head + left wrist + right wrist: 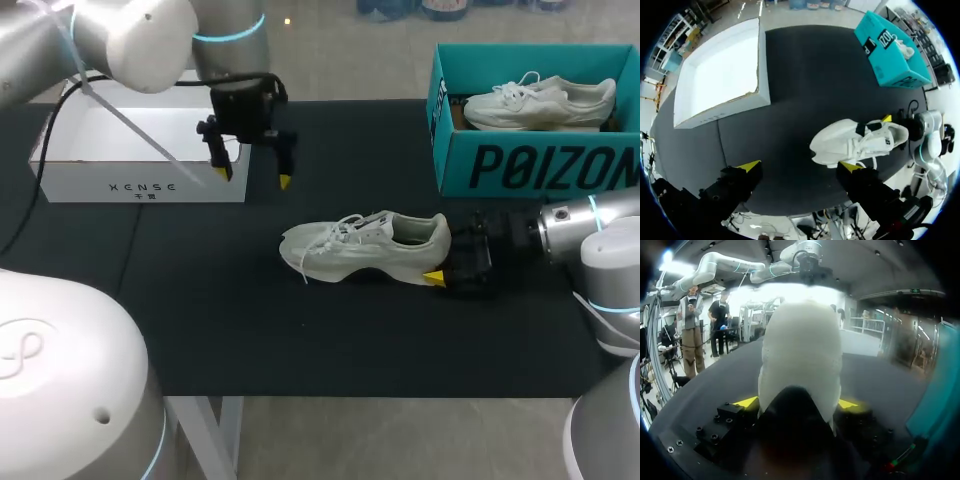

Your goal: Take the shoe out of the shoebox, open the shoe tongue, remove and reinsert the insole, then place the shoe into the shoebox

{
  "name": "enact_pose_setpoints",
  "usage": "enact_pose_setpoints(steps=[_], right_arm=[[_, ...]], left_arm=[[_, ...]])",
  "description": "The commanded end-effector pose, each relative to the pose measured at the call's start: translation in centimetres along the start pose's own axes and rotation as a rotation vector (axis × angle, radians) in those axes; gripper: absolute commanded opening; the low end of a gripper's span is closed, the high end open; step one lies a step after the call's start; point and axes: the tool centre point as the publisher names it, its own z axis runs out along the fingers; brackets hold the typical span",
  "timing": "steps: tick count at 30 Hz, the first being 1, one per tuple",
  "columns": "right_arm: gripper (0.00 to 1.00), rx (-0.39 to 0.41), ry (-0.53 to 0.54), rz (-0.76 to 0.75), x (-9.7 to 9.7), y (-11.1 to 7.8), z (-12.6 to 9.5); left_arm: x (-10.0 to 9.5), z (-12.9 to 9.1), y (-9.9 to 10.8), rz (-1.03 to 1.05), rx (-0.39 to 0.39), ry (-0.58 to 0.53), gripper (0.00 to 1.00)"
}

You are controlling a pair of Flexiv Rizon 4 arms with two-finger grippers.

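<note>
Shoe [365,245] is out of the box, lying upright on its sole on the dark surface [200,330], near the middle. Right gripper [452,272] is at the heel [800,355]. In the right wrist view the heel fills the space between the two yellow tips, one pressed to each flank, so it reads as pinching the shoe. Long axis runs straight out from the right gripper: heel at the fingers, toe [292,243] pointing away toward the left arm's side. Left gripper [252,176] hangs above the surface with its fingers spread and nothing between them. In the left wrist view the shoe lies ahead of it and off to one finger's side, well apart and not under it. Laces [335,235] are loose, with one end trailing down the shoe's flank onto the surface. The tongue sits under them and I cannot tell how far it is opened. Judgement: with the heel pinned by the right gripper, the left gripper is the free one and the one to work the tongue. It would need to come across and down over the laced middle, along the shoe's long axis. Nothing stands between the left gripper and the shoe. White box [140,150] is just behind the left gripper. Teal shoebox [540,165] sits beyond the right gripper with a second shoe [540,100] inside. The trailing lace could snag a fingertip.
</note>
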Motion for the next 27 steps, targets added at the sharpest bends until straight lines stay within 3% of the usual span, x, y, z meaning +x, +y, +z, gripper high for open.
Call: enact_pose_setpoints(steps=[1, 7, 13, 27], right_arm=[[0.0, 0.003, -0.001, 0.001, 0.1, -0.2, 0.4], [0.0, 0.003, -0.001, 0.001, 0.1, -0.2, 0.4], [0.0, 0.003, -0.001, 0.001, 0.1, -0.2, 0.4], [0.0, 0.003, -0.001, 0.001, 0.1, -0.2, 0.4]], left_arm=[[3.4, 0.4, 0.9, 0.018, 0.023, -0.016, 1.0], [7.5, 1.4, 1.1, 0.07, 0.021, -0.023, 1.0], [11.6, 2.5, -0.2, 0.095, 0.03, -0.018, 1.0], [18.4, 5.5, -1.2, 0.15, -0.026, -0.064, 1.0]])
